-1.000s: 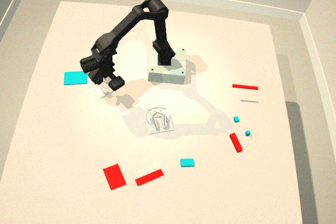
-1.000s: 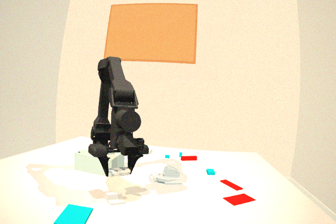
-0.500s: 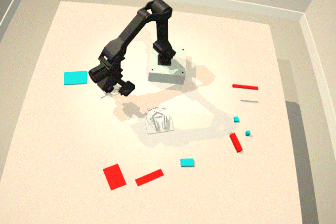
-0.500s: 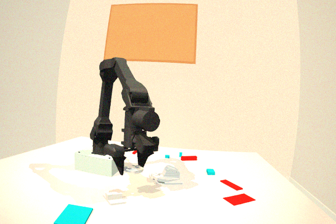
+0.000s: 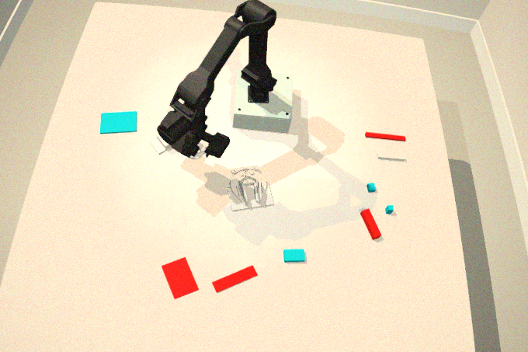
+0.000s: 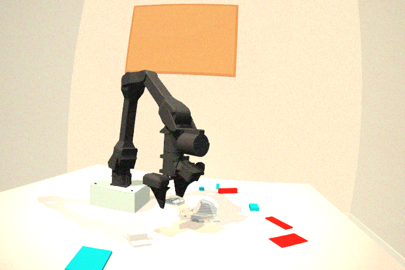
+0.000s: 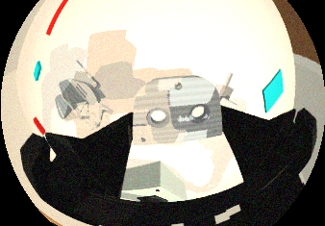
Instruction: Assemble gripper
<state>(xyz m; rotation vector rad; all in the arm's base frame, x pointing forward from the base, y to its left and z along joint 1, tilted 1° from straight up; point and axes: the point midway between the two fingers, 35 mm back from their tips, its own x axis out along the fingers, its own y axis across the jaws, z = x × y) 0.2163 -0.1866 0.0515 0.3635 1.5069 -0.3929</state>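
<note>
The grey housing plate [image 6: 175,200] [image 7: 163,89], with two round holes, is held between the fingers of my gripper [image 6: 171,201] [image 7: 177,113], above the table. My gripper is shut on its two sides. In the top view the arm mostly hides the plate. The pale gripper base [image 5: 237,207] lies on the table to the right of my gripper in the top view. The two jaws [image 5: 251,192] [image 6: 206,207] [image 7: 72,97] sit side by side on it. Their pins are hidden, and whether the gear teeth mesh cannot be told.
A pale stand [image 5: 160,145] [image 6: 139,236] [image 7: 231,97] is near the arm. A cyan slab [image 5: 118,122] [image 6: 90,258] [image 7: 273,91] lies beyond it. Red pieces [image 5: 179,277] [image 5: 234,278] and a cyan block [image 5: 293,255] lie in front. The arm's box [image 5: 262,122] stands behind.
</note>
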